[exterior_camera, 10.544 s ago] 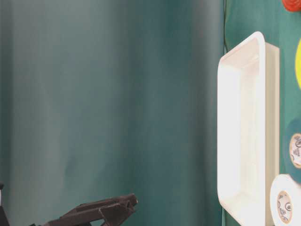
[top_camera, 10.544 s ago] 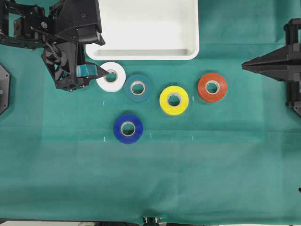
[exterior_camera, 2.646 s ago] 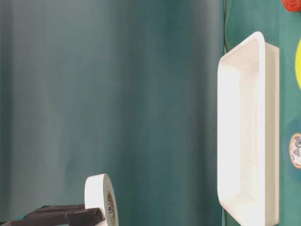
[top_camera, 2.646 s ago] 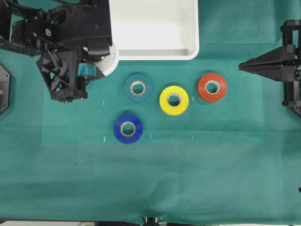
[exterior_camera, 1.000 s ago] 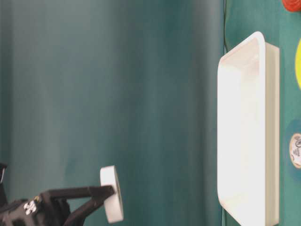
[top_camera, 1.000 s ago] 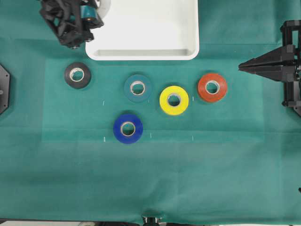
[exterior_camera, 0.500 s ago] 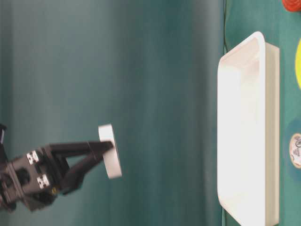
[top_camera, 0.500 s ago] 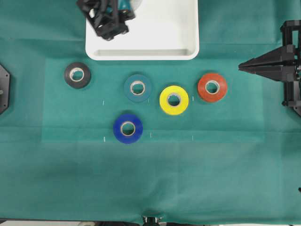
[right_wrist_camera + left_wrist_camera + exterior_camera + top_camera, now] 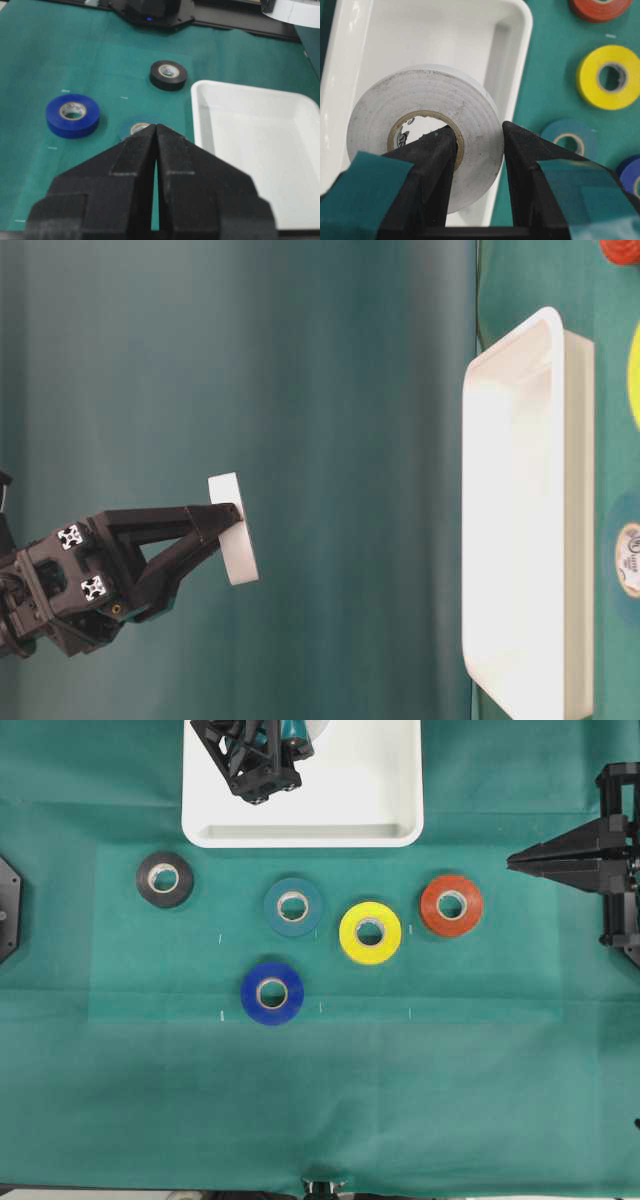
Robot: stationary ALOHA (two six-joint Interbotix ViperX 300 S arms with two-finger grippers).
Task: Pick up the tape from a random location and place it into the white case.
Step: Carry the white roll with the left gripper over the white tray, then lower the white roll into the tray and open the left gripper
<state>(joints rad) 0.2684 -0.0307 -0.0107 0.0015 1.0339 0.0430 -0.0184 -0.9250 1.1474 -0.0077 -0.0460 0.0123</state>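
Tape (image 9: 425, 130) partly hidden behind clamping fingers (image 9: 520, 165).

No legible text, only unreadable print inside the tape (image 9: 427, 145) core.

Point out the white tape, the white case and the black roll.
white tape (image 9: 470, 107), left wrist view, on its flat side face.
white case (image 9: 300, 836), overhead view, on its near rim.
black roll (image 9: 164, 879), overhead view, on its top face.

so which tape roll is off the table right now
The white tape roll, pinched in the left end effector above the white case; the others lie flat on the cloth.
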